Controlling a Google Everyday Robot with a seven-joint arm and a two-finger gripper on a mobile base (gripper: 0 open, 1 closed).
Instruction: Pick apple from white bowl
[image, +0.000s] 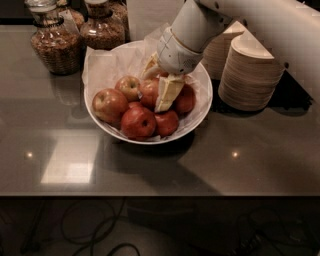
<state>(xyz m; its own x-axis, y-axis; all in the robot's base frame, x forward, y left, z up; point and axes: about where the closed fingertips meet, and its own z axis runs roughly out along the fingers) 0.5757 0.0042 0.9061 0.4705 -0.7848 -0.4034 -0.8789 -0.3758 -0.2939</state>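
A large, glossy white round bowl (192, 128) lined with crinkled white paper (106, 64) sat on a dark, reflective tabletop (150, 172), heaped with apples. The round reddish-orange apple (147, 95) lay near the middle of the pile, just behind a deep-red apple (137, 122) and beside a small yellow-red apple (129, 86). The white, bulky robot arm (260, 25) reached in from the upper right, and its two-finger gripper (154, 90) was down inside the bowl over that apple. Its cream-coloured fingers (167, 92) stood apart: one lay against the apple's right side and the other sat at its upper rear, so the apple was between them (whether they pressed it could not be told). A paler yellow-pink apple (109, 104) rested at the left of the heap, a second deep-red apple (166, 122) at the front right, and another red apple (186, 100) just right of the near finger. Behind the bowl to the left stood two glass jars of brown contents (55, 47), and to the right were stacks of small beige disposable bowls (250, 75), near the white bowl but apart from it. Dark cables (100, 235) lay on the floor below the table edge.
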